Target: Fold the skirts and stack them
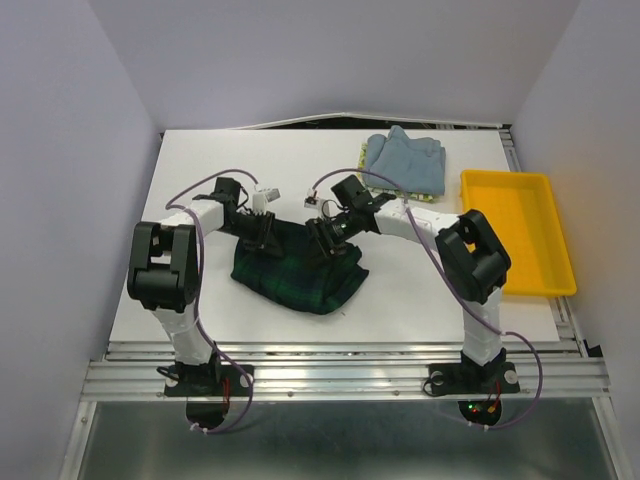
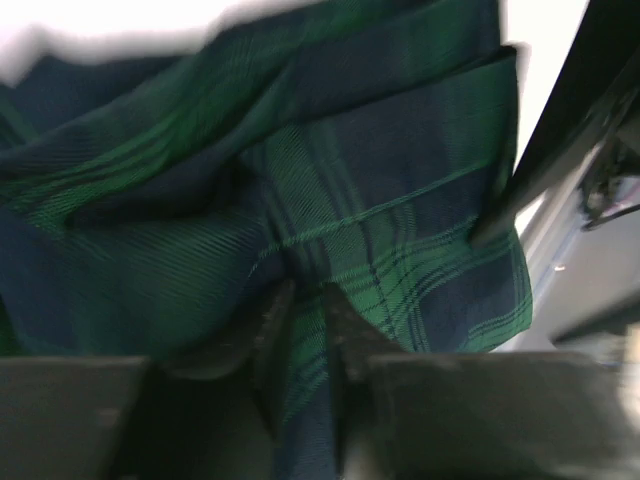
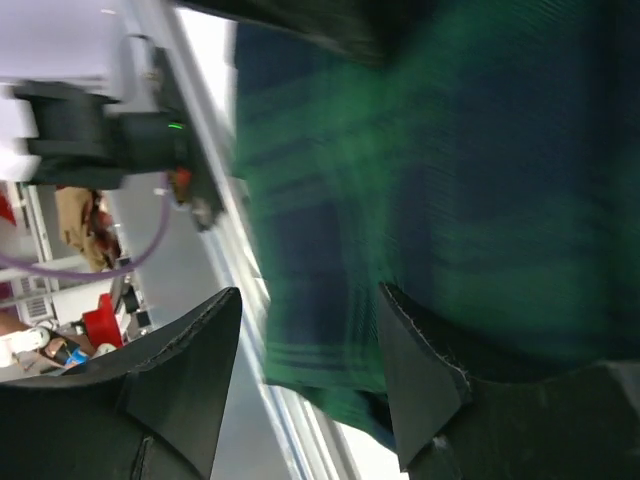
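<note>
The left end effector (image 2: pixel 305 310) is pinched nearly closed on a fold of the plaid skirt (image 1: pixel 300 275), which lies mid-table (image 1: pixel 200 150). The right end effector (image 3: pixel 310 340) gapes over the skirt's hem, gripping nothing. It looks like soft, light, floppy cloth, best taken at the hem corners.

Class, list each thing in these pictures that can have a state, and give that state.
plaid skirt: bunched up, not neatly folded.
blue-grey skirt: folded, lying on the lemon-print skirt.
lemon-print skirt: under the blue-grey skirt, only its edges showing.
yellow tray: empty.
left gripper: shut on the plaid skirt.
right gripper: open around the plaid skirt's edge.
</note>
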### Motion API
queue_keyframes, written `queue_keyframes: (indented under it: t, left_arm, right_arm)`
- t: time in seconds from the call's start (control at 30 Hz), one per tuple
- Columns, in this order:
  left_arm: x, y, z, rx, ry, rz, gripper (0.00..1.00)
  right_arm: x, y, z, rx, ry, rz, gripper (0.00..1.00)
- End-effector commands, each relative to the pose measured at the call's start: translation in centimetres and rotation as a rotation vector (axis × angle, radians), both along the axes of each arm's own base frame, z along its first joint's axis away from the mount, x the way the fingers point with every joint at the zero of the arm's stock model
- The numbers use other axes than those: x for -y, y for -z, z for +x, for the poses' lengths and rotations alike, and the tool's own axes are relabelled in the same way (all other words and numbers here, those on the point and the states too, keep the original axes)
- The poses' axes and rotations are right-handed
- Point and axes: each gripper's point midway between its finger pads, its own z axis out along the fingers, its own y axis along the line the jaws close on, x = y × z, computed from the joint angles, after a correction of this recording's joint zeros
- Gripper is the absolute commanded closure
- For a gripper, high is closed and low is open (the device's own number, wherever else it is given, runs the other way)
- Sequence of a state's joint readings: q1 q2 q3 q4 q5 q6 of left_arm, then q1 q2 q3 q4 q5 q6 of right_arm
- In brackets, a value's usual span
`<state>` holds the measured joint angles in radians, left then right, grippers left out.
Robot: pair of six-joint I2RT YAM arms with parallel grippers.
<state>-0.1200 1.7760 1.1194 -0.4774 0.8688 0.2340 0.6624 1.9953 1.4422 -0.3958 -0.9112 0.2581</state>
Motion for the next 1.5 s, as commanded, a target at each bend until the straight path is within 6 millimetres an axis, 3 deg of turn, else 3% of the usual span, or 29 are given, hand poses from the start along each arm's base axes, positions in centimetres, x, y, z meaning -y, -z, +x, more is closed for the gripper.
queue_keyframes:
  t: [0.0, 0.07, 0.1, 0.2, 0.27, 0.33, 0.47, 0.53, 0.57, 0.6, 0.7, 0.73, 0.77, 0.8, 0.83, 0.87, 0.9, 0.93, 0.97, 1.0, 1.03, 1.07, 1.1, 1.17, 1.3, 1.33, 1.37, 1.47]
  left_arm:
    - [-0.7, 1.2, 0.8, -0.057, -0.136, -0.016, 0.74]
    - [-0.9, 2.2, 1.5, -0.064, -0.159, 0.006, 0.75]
    - [-0.9, 2.5, 2.3, -0.051, -0.173, 0.009, 0.76]
    - [-0.6, 3.8, 4.1, -0.09, -0.228, -0.006, 0.8]
    - [-0.4, 3.6, 5.8, -0.072, -0.254, -0.015, 0.8]
    - [-0.7, 3.7, 7.6, -0.03, -0.273, 0.007, 0.8]
    - [-0.9, -0.6, 11.5, 0.148, -0.283, 0.012, 0.77]
    - [-1.4, -3.9, 12.3, 0.268, -0.276, 0.025, 0.7]
    - [-2.0, -5.0, 12.7, 0.338, -0.266, 0.056, 0.67]
    - [-2.2, -7.9, 12.7, 0.423, -0.266, 0.063, 0.53]
    - [-3.2, -11.4, 12.0, 0.585, -0.246, 0.108, 0.31]
    - [-3.6, -13.8, 11.1, 0.704, -0.206, 0.139, 0.17]
    - [-4.0, -15.2, 10.6, 0.777, -0.187, 0.157, 0.07]
    - [-4.0, -16.3, 10.0, 0.843, -0.152, 0.169, 0.01]
    - [-4.4, -19.4, 8.8, 1.001, -0.083, 0.206, 0.01]
    - [-4.5, -20.2, 8.1, 1.07, -0.055, 0.221, 0.01]
    - [-5.1, -21.4, 8.0, 1.14, -0.07, 0.253, 0.01]
    - [-5.9, -24.0, 7.3, 1.225, -0.132, 0.272, 0.01]
    - [-6.4, -24.6, 7.5, 1.253, -0.215, 0.262, 0.01]
    - [-5.9, -25.0, 7.0, 1.27, -0.184, 0.242, 0.02]
    - [-5.1, -24.3, 6.6, 1.27, -0.083, 0.239, 0.1]
    - [-3.8, -23.3, 5.5, 1.288, 0.129, 0.302, 0.15]
    - [-3.1, -22.3, 5.5, 1.286, 0.21, 0.351, 0.17]
    - [-1.5, -18.6, 5.7, 1.238, 0.342, 0.486, 0.21]
    - [0.0, -14.2, 3.2, 1.284, 0.592, 0.532, 0.19]
    - [1.5, -13.3, 1.9, 1.306, 0.668, 0.528, 0.18]
    - [1.6, -10.5, 0.7, 1.272, 0.734, 0.54, 0.18]
    - [3.0, -7.2, -1.1, 1.276, 0.853, 0.551, 0.18]
  right_arm:
    - [3.4, 6.0, 1.0, 0.0, 0.05, -0.192, 0.39]
    - [4.6, 7.9, 2.3, 0.002, 0.08, -0.246, 0.4]
    - [6.2, 9.8, 4.0, 0.024, 0.115, -0.301, 0.4]
    - [8.5, 11.9, 7.6, 0.106, 0.143, -0.387, 0.42]
    - [9.1, 11.9, 9.6, 0.132, 0.168, -0.401, 0.43]
    - [8.9, 10.5, 12.2, 0.22, 0.16, -0.387, 0.43]
    - [7.0, 5.4, 15.3, 0.325, 0.183, -0.302, 0.42]
    - [6.0, 2.4, 15.1, 0.324, 0.187, -0.225, 0.4]
    - [5.6, -0.2, 14.7, 0.32, 0.211, -0.177, 0.38]
    - [5.4, -1.4, 14.7, 0.336, 0.226, -0.149, 0.37]
    - [6.1, -4.9, 13.1, 0.357, 0.275, -0.106, 0.31]
    - [6.3, -6.0, 12.9, 0.381, 0.293, -0.088, 0.3]
    - [7.2, -5.2, 12.5, 0.381, 0.332, -0.129, 0.27]
    - [8.0, -8.3, 12.2, 0.453, 0.372, -0.105, 0.26]
    - [8.4, -9.7, 12.5, 0.523, 0.409, -0.087, 0.24]
    - [9.7, -10.5, 13.0, 0.588, 0.475, -0.111, 0.12]
    - [10.8, -8.9, 12.1, 0.59, 0.506, -0.139, 0.0]
    - [11.3, -12.2, 12.1, 0.698, 0.555, -0.074, 0.0]
    - [12.1, -12.3, 12.2, 0.714, 0.598, -0.092, 0.0]
    - [12.5, -12.3, 12.0, 0.705, 0.626, -0.097, 0.0]
    - [12.9, -11.6, 11.8, 0.679, 0.65, -0.113, 0.0]
    - [13.1, -11.1, 11.9, 0.629, 0.692, -0.131, 0.0]
    - [13.2, -10.3, 11.7, 0.577, 0.711, -0.16, 0.0]
    - [13.0, -7.8, 10.7, 0.435, 0.695, -0.196, 0.0]
    - [12.2, -4.9, 7.6, 0.15, 0.72, -0.117, 0.0]
    - [12.0, -4.5, 7.4, 0.118, 0.736, -0.103, 0.0]
    - [12.4, -2.4, 6.2, 0.057, 0.748, -0.132, 0.0]
    - [12.5, -0.2, 4.9, -0.069, 0.799, -0.132, 0.0]
